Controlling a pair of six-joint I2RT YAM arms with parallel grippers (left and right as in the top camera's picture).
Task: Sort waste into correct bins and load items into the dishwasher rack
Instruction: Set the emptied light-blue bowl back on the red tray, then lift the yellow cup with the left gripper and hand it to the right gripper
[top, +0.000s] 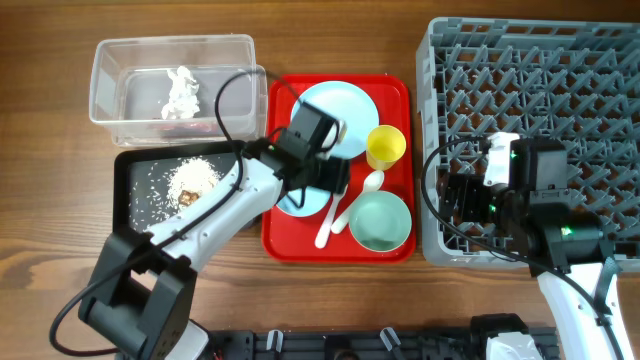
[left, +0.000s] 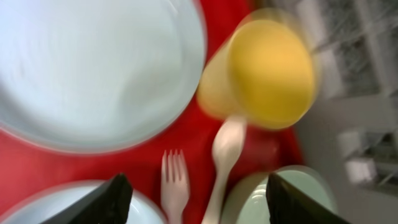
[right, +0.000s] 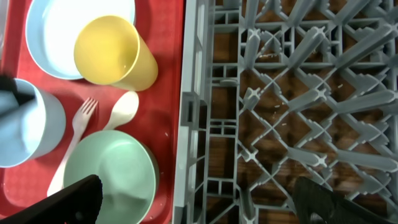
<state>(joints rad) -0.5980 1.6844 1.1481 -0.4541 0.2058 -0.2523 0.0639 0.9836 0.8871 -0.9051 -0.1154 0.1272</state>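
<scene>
Dark fingertips (left: 118, 198) of my left gripper (left: 199, 205) fill the bottom corners of its wrist view, spread wide with nothing between them. It hangs over the red tray (top: 395, 95), above the white fork (left: 175, 186) and white spoon (left: 225, 149), which lie side by side. The picture is blurred, but I can make out the pale blue plate (left: 93, 68) at the upper left and the yellow cup (left: 267, 74) just beside it. The mint-green bowl (top: 380, 221) sits at the tray's near right corner, and the pale blue bowl (top: 293, 203) is on the tray's left side, partly hidden under the left arm. My right gripper (right: 208, 202) is also wide open and empty, hovering over the left edge of the grey dishwasher rack (top: 540, 70), which holds no dishes. Crumpled white tissue (top: 183, 92) lies in the clear tub (top: 110, 90), and brownish scraps with white crumbs (top: 190, 180) lie in the black tray (top: 130, 190).
</scene>
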